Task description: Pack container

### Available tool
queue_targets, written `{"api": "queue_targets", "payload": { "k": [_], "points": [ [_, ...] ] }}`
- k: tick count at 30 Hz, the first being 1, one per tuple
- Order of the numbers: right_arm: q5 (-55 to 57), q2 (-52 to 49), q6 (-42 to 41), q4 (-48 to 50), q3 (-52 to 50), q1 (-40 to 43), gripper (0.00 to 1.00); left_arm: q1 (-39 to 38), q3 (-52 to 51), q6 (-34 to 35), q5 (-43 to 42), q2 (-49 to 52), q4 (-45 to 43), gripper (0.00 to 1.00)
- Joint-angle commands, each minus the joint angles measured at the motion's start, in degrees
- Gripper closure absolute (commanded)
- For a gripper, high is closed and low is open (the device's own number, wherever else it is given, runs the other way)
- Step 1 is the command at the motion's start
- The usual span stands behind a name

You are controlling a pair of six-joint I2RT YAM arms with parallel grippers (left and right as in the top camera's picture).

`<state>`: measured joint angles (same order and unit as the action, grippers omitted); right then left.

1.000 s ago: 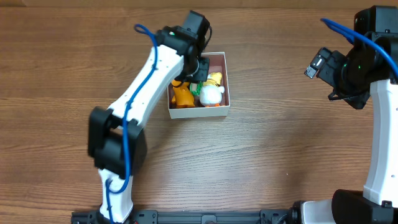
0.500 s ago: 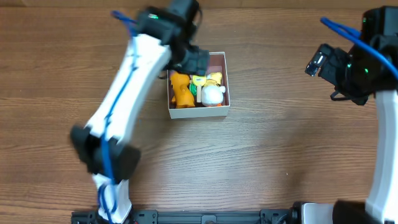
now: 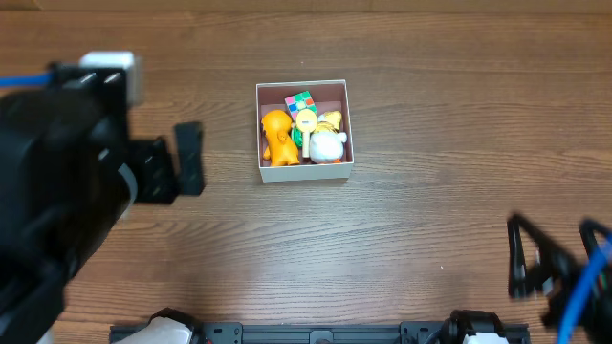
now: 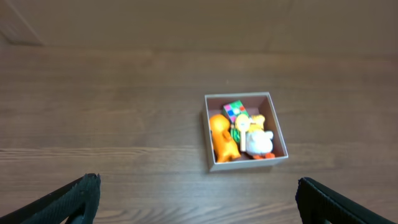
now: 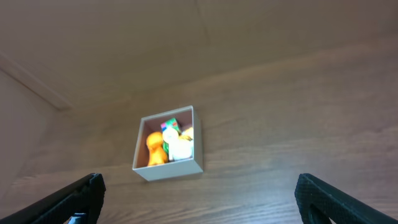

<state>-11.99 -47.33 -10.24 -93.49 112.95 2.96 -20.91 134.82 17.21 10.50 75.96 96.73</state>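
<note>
While both arms hung well apart from it, the box (image 3: 304, 172) sat at the table's (image 3: 411, 229) middle, holding an orange toy (image 3: 276, 137), a white toy (image 3: 326, 145) and a checkered cube (image 3: 300, 100). The left gripper (image 4: 198, 185) and right gripper (image 5: 199, 182) both gaped wide, empty.
</note>
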Motion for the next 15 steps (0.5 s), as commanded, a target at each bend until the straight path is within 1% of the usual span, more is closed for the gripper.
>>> {"api": "queue_targets", "payload": {
  "k": [1,6,15],
  "points": [
    [-0.33,1.92,1.31,0.15,0.07,0.22,0.00,-0.11,-0.52,0.59,3.06,-3.48,0.07,0.00],
    [-0.33,2.05,1.31,-1.55,-0.22,0.22,0.00,-0.11,-0.52,0.61,3.02,-5.77,0.07,0.00],
    [-0.35,2.05,1.31,-1.60,-0.22,0.22,0.00,-0.11,-0.52,0.61,3.02,-5.64,0.07,0.00]
  ]
}}
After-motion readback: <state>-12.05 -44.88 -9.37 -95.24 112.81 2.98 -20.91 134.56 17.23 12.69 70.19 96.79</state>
